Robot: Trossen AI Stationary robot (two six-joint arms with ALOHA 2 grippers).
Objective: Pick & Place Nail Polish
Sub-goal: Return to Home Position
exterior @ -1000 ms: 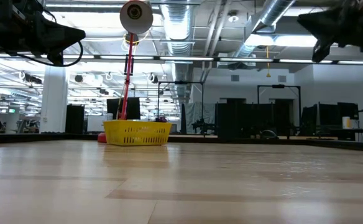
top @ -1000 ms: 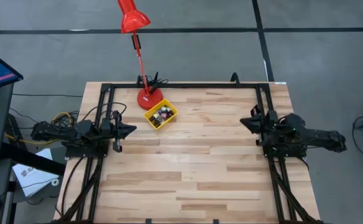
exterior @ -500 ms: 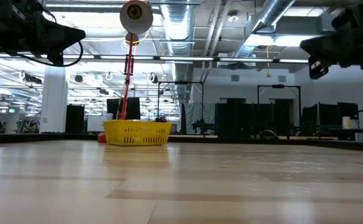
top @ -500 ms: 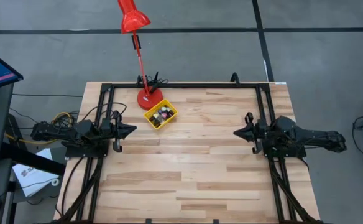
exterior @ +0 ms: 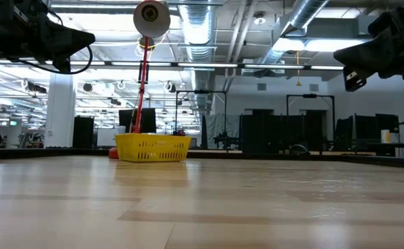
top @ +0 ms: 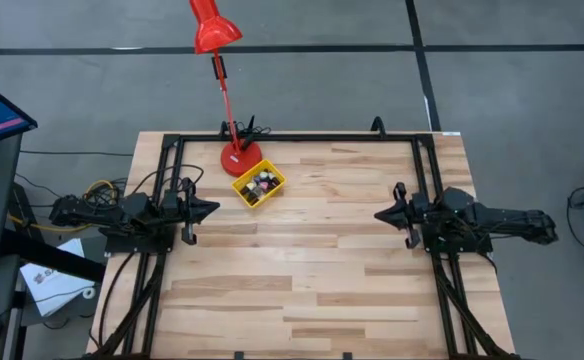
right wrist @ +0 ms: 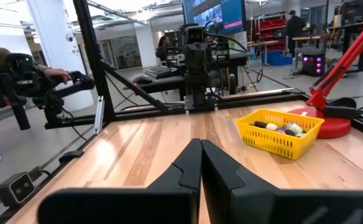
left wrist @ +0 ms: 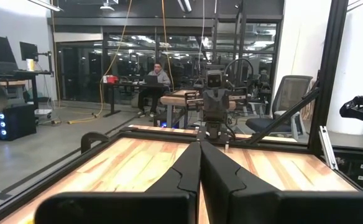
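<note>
Across the wooden table (top: 302, 260), parked at opposite sides: left hand (top: 211, 209) by the left edge, right hand (top: 381, 214) by the right edge, each pinched flat together and holding nothing. Near the far edge, just beside the base of the red lamp (top: 240, 158), the yellow basket (top: 243, 190), with the nail polish (top: 263, 182) heaped inside. Judged as the homing step, close to finished. Calls next only for settling both arms at rest, well apart from the basket, with no fresh grasp.

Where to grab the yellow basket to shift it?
Probably pinch the rim wall of the yellow basket on the side facing away from the red lamp base, coming from above: that wall stands clear, the lamp crowds the far side, and nail polish sits inside.
</note>
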